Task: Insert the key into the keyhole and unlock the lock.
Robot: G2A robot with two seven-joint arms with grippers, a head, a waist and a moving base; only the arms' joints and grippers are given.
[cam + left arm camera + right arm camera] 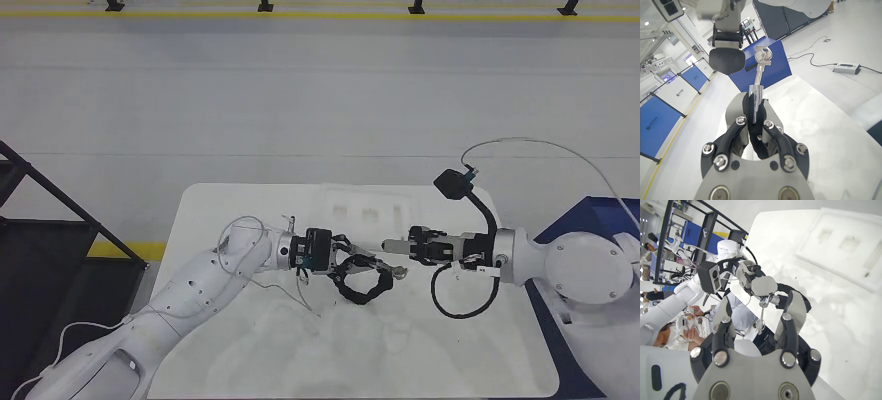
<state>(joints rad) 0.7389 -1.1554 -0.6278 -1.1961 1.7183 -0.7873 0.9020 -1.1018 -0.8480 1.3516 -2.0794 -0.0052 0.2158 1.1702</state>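
Left end effector (753, 103) is clamped shut on the lock (756, 93). Its fingers (734, 108) pinch the black sleeve just behind the chrome barrel, and the barrel's mouth pokes out past the tips. The key (761, 66) sits w/ its blade in the keyhole at the barrel's end, so it's straight ahead of the left end effector and in line w/ it, but only the lock is gripped, not the key. The key's long axis carries on straight out of the barrel: blade end in the lock, toward the left arm; head end out, toward the right arm. How far it has been turned, can't tell

Right end effector (760, 300) is spread wide and has hold of nothing. Its fingers (726, 313) are higher than the key's head and off to one side of it, not yet around it. In the left wrist view one dark pad (727, 60) is just beside the head, not touching

In the top view the two end effectors face each other tip to tip over the middle of the white bench (220, 220), w/ lock & key between them, so the key's axis runs approx along the line from one arm to the other. The lock's black cable (362, 285) loops from the barrel on the side nearer the robot; can't tell if it rests on the bench. A white foam tray (370, 210) lies on the bench on the far side, near but apart from the lock
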